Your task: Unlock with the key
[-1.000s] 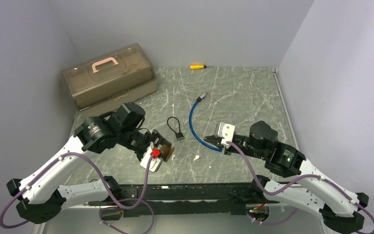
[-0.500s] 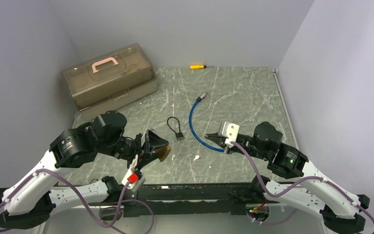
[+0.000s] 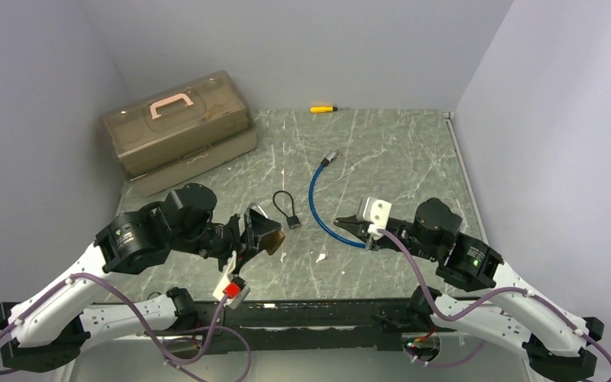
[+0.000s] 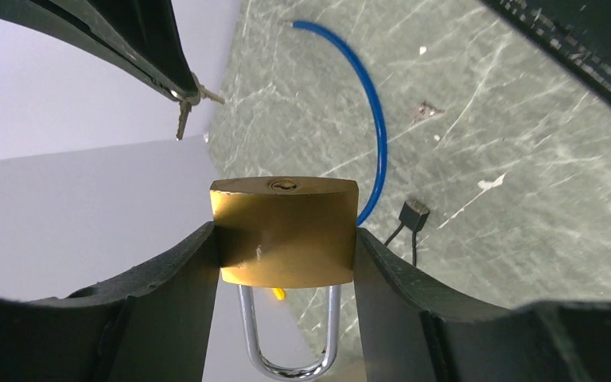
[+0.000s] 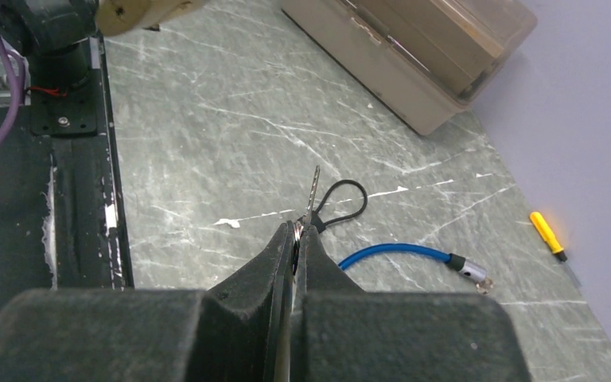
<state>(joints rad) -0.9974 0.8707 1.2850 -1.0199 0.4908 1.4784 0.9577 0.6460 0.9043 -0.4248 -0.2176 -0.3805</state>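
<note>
My left gripper (image 4: 284, 239) (image 3: 258, 231) is shut on a brass padlock (image 4: 284, 227) (image 3: 270, 240), one finger on each side of the body. Its keyhole (image 4: 284, 185) faces away from the wrist, toward the right arm, and the steel shackle (image 4: 286, 334) is closed and points back at the camera. My right gripper (image 5: 297, 229) (image 3: 344, 226) is shut on a small silver key (image 5: 313, 187) whose blade sticks out past the fingertips. The left wrist view shows that key (image 4: 183, 123) hanging at upper left, apart from the padlock.
A brown toolbox (image 3: 179, 131) with a pink handle stands at the back left. A blue cable (image 3: 318, 199) and a small black loop lock (image 3: 286, 208) lie between the arms. A yellow screwdriver (image 3: 323, 108) lies by the back wall.
The left arm has risen a little and turned its wrist, so the padlock now faces the right arm. The right gripper with the key has stayed almost still.
</note>
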